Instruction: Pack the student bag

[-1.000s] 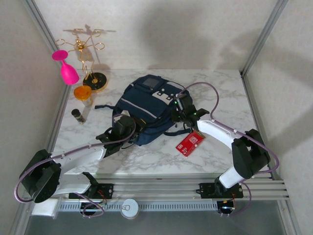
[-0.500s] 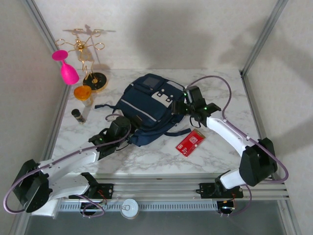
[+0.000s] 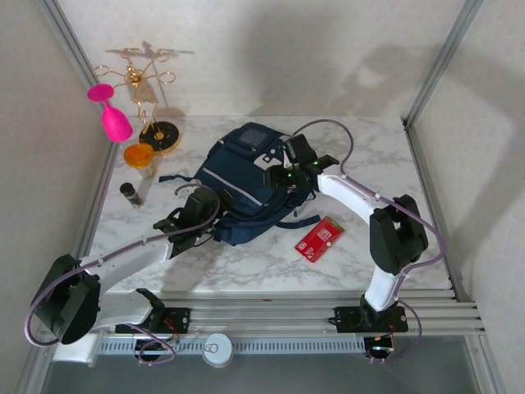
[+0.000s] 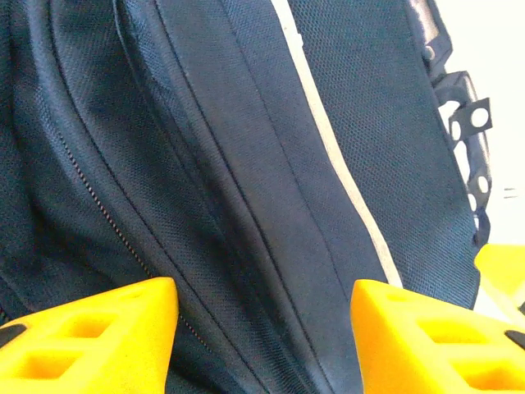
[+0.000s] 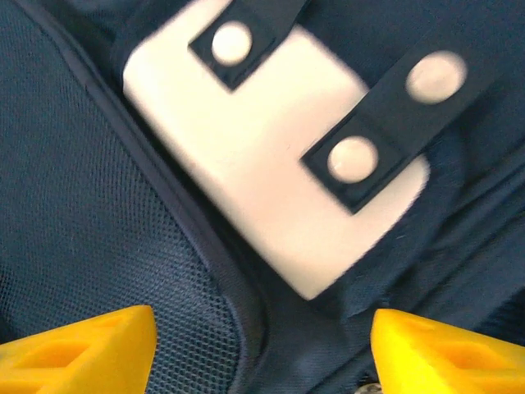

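Observation:
The student bag (image 3: 243, 179), a navy backpack with pale grey stripes, lies flat in the middle of the marble table. My left gripper (image 3: 199, 215) is at its near left corner. In the left wrist view that gripper (image 4: 262, 345) is open, its yellow fingers (image 4: 90, 336) apart over the bag's zipper seams (image 4: 246, 164). My right gripper (image 3: 285, 169) hovers over the bag's right upper part. In the right wrist view it (image 5: 262, 353) is open just above the grey patch (image 5: 262, 164) and the mesh fabric (image 5: 82, 180), with nothing held.
A red flat packet (image 3: 319, 239) lies on the table right of the bag. At the back left stand a pink glass (image 3: 111, 115), a gold wire rack (image 3: 146, 90), an orange-lidded jar (image 3: 139, 158) and a small dark cylinder (image 3: 131, 194). Metal frame posts border the table.
Both grippers have gone from shut to open. The right gripper has moved from the bag's right edge up and left over its top; the left stays at the near left corner.

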